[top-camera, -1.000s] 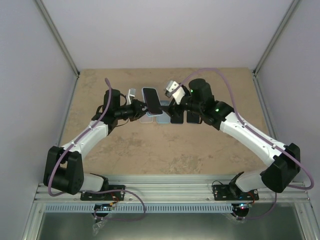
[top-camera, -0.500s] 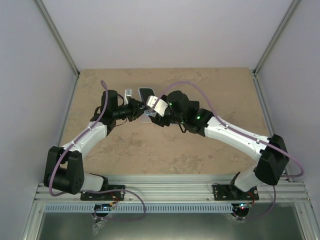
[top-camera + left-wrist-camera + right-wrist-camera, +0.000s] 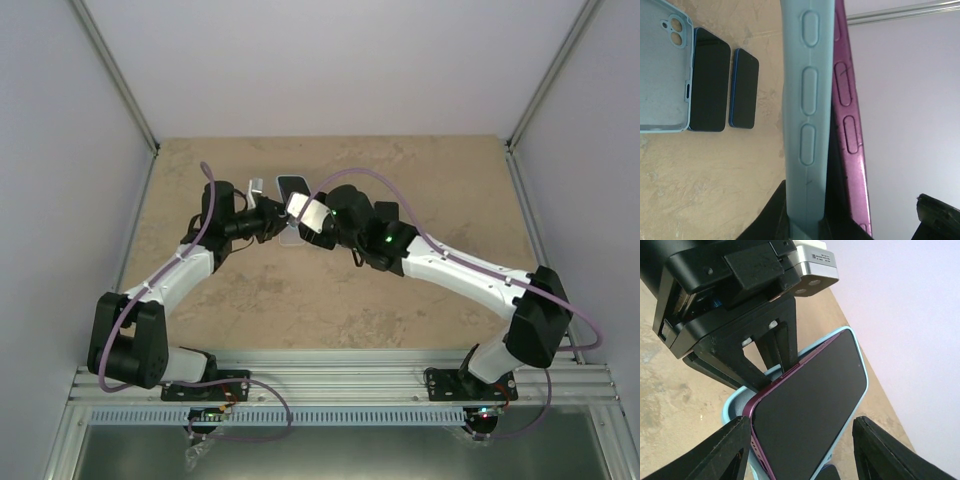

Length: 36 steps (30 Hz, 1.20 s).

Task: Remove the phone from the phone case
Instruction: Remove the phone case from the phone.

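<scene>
Brought in from 3 o'clock, the right end effector (image 3: 797,452) is now set astride the phone (image 3: 810,400), spread but narrowing. The case (image 3: 805,100), phone half lifted out, is pinched by the left end effector (image 3: 272,215) above the tabletop (image 3: 300,300) toward 12 o'clock. Extraction seems near.
</scene>
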Tool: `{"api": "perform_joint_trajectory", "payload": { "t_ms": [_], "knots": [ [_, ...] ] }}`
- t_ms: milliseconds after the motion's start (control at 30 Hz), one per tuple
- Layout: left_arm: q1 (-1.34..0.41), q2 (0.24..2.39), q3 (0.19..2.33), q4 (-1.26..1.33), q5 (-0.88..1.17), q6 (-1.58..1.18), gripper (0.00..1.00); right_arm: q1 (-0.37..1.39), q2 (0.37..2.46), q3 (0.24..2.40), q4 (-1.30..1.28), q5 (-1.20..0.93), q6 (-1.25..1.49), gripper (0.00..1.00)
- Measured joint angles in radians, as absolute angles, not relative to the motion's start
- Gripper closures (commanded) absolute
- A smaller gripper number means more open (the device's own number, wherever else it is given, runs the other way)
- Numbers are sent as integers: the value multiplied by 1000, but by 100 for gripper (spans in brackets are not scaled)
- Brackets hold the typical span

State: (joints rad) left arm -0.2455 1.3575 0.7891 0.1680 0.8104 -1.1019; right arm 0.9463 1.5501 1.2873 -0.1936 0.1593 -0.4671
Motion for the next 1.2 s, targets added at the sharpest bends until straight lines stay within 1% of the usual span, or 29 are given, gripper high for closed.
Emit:
{"api": "perform_joint_trajectory", "payload": {
  "t_ms": [400, 633, 833, 867, 933, 967, 1000, 1100, 1200],
  "knots": [
    [-230, 1363, 771, 193, 786, -1137, 100, 973, 1593, 1275, -109, 217, -552, 45],
    [-233, 1366, 771, 205, 796, -1142, 100, 975, 1597, 1262, -96, 211, -563, 44],
    [-234, 1366, 765, 225, 799, -1150, 100, 979, 1597, 1240, -58, 223, -590, 47],
    [-233, 1366, 760, 234, 799, -1156, 100, 981, 1597, 1229, -37, 232, -604, 47],
    [-231, 1366, 752, 247, 797, -1168, 100, 986, 1597, 1217, -15, 242, -620, 41],
    [-231, 1366, 749, 249, 798, -1169, 100, 987, 1596, 1212, -7, 245, -626, 36],
    [-231, 1366, 747, 249, 798, -1169, 100, 988, 1596, 1209, 1, 247, -633, 34],
    [-234, 1366, 743, 249, 813, -1169, 100, 984, 1595, 1207, 9, 251, -636, 34],
    [-238, 1367, 743, 251, 828, -1169, 100, 980, 1591, 1206, 8, 249, -635, 36]
  ]
}}
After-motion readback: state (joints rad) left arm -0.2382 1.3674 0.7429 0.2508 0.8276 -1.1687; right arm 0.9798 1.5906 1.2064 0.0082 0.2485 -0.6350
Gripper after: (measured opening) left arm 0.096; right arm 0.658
